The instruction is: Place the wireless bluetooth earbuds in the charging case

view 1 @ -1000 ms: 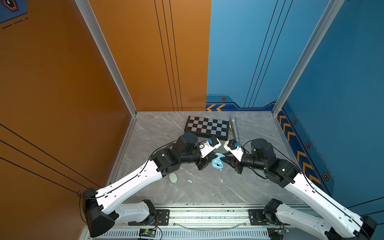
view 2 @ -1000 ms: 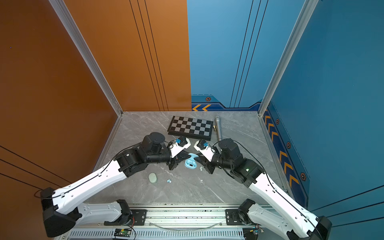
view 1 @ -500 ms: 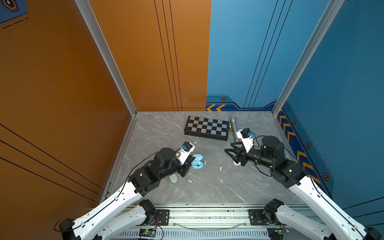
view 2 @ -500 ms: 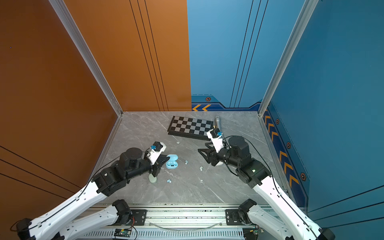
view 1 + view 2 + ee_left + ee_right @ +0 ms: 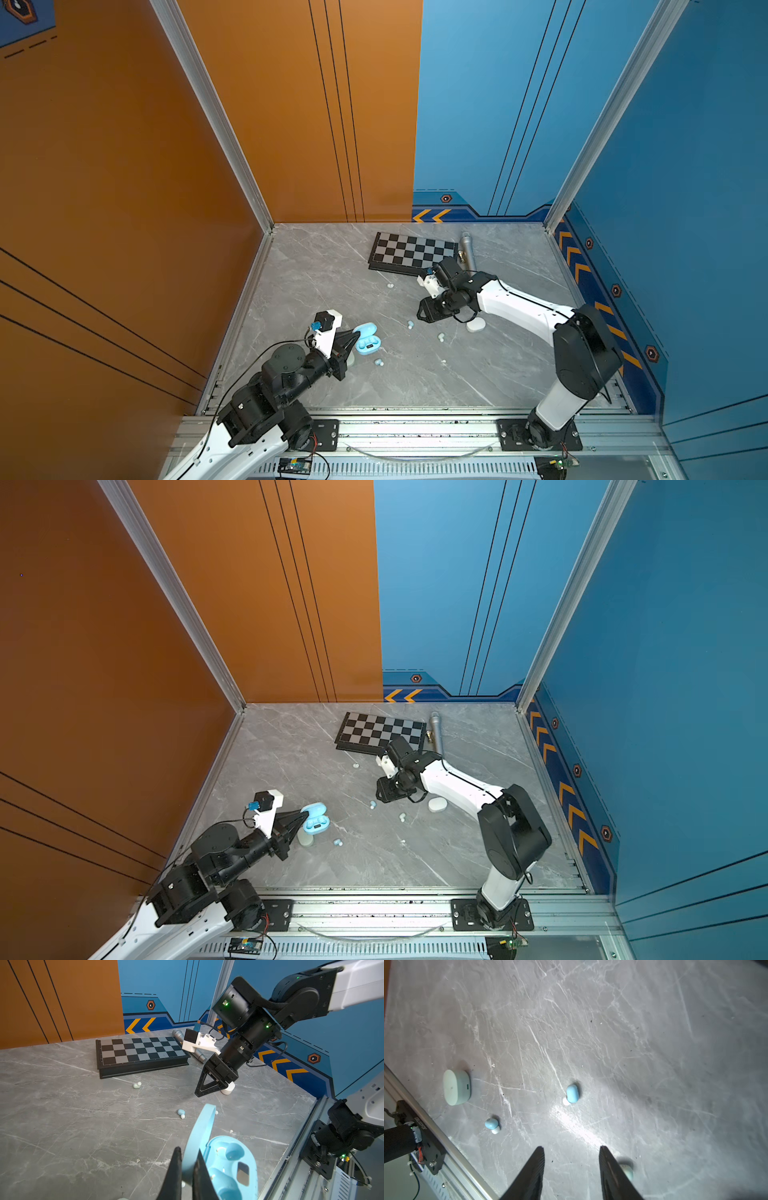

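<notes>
My left gripper (image 5: 188, 1151) is shut on the raised lid (image 5: 201, 1132) of the light blue charging case (image 5: 368, 338), at the front left in both top views. The case's two wells (image 5: 231, 1152) are empty. Loose earbuds lie on the grey table: a light blue one (image 5: 410, 324) just ahead of my right gripper (image 5: 420, 316), a pale one (image 5: 441, 336) to its right, another light blue one (image 5: 378, 362) near the case, and a mint one (image 5: 390, 286) further back. My right gripper (image 5: 571, 1149) is open over bare table, the nearer blue earbud (image 5: 572, 1094) ahead of it.
A white case (image 5: 476, 325) sits shut under the right forearm. A pale mint case (image 5: 349, 359) lies partly beneath my left gripper. A chessboard (image 5: 413, 253) and a grey microphone (image 5: 467, 249) lie at the back. The metal rail (image 5: 415, 419) runs along the front edge.
A second ago both grippers met at the case mid-table. My left gripper has since drawn the case to the front left; my right gripper backed off, then came back low towards the loose earbuds.
</notes>
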You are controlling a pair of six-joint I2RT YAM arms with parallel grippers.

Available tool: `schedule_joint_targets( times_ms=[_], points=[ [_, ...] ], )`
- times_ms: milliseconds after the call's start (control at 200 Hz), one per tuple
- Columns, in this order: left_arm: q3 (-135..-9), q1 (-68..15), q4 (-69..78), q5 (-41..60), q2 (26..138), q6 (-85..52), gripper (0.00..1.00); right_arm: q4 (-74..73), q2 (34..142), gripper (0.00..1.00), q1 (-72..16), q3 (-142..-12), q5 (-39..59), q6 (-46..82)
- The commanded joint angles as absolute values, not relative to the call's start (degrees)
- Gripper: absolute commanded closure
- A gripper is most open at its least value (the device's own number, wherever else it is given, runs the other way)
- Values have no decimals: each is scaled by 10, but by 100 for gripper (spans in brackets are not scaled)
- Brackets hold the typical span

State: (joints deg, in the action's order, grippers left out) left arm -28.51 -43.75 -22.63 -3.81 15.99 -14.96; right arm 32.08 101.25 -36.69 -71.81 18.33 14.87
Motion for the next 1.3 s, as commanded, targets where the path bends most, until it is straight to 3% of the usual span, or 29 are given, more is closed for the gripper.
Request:
schedule_joint_targets(
  times_ms=[0,165,480,1021,1296],
  points=[
    [-281,-430,-236,-72,164,-185,100,346,1055,55,-376,-755,168,140],
    [-311,-425,-252,-104,216,-225,100,347,1097,55,-384,-778,155,142],
    [-376,-412,-240,-55,348,-197,100,346,1130,56,-391,-792,102,144],
    [-367,-411,-206,-40,342,-198,100,346,1150,61,-420,-820,103,139],
    [-373,-411,-208,-38,346,-198,100,347,1115,60,-433,-826,110,61]
  ],
)
